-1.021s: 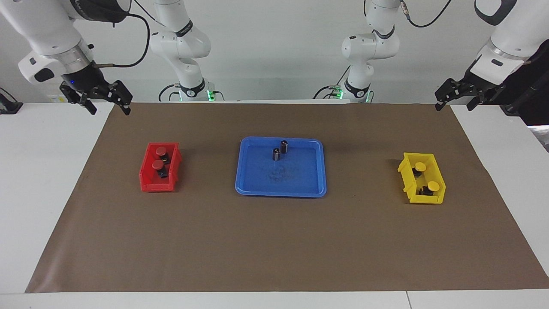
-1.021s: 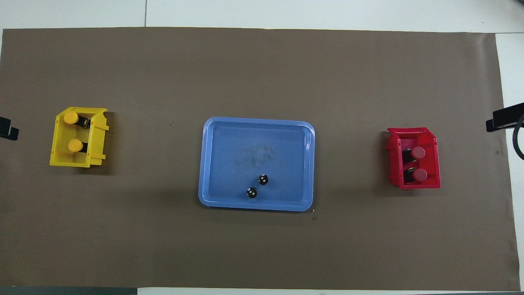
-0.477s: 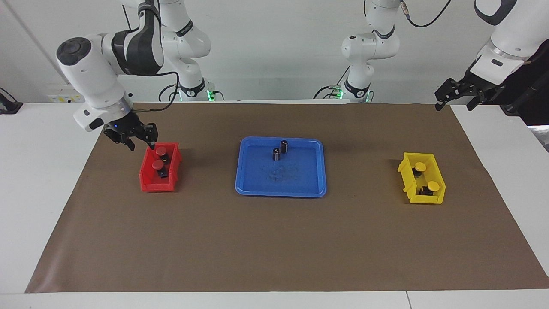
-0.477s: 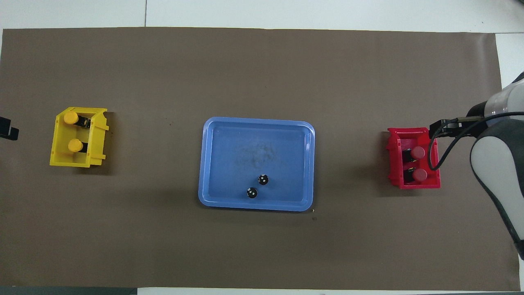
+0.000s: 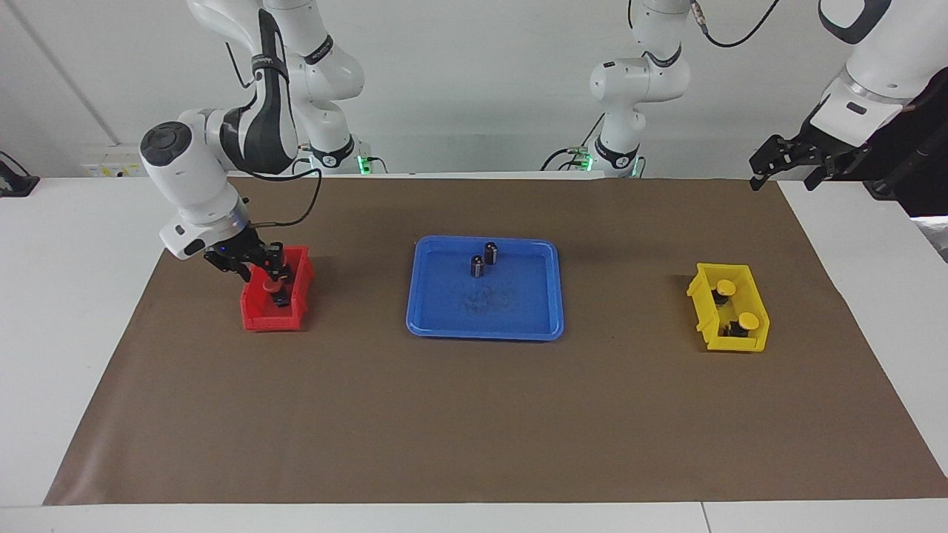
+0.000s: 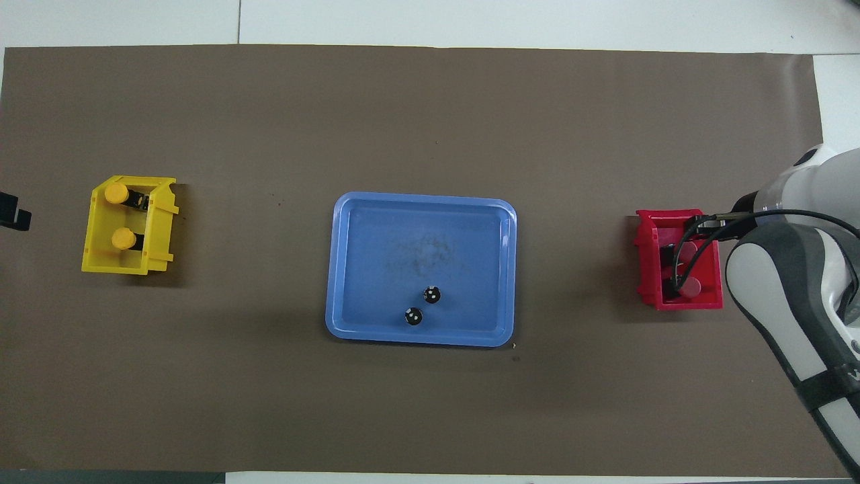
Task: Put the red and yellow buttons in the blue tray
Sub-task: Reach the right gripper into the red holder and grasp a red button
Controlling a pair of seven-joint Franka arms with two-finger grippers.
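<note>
My right gripper (image 5: 268,274) is still above the red bin (image 5: 255,314), coming down toward the red buttons. One red button (image 5: 272,283) shows just under it in the facing view, and the gripper covers the other one there. From overhead, a red button (image 6: 692,287) lies clear in the bin and a second red button (image 6: 685,254) lies under the gripper's cable. Two yellow buttons (image 5: 727,286) (image 5: 749,320) sit in the yellow bin (image 5: 700,296). The blue tray (image 5: 485,333) lies mid-table. My left gripper (image 5: 781,181) waits open, raised high near the middle of the mat's side at the left arm's end.
Two dark cylinders (image 5: 490,252) (image 5: 477,266) stand in the blue tray on its side nearer the robots. The brown mat (image 5: 474,414) covers the table, with the red bin toward the right arm's end and the yellow bin toward the left arm's end.
My right arm has come down almost straight to just above the red bin. The left arm, the buttons and the tray have not moved.
</note>
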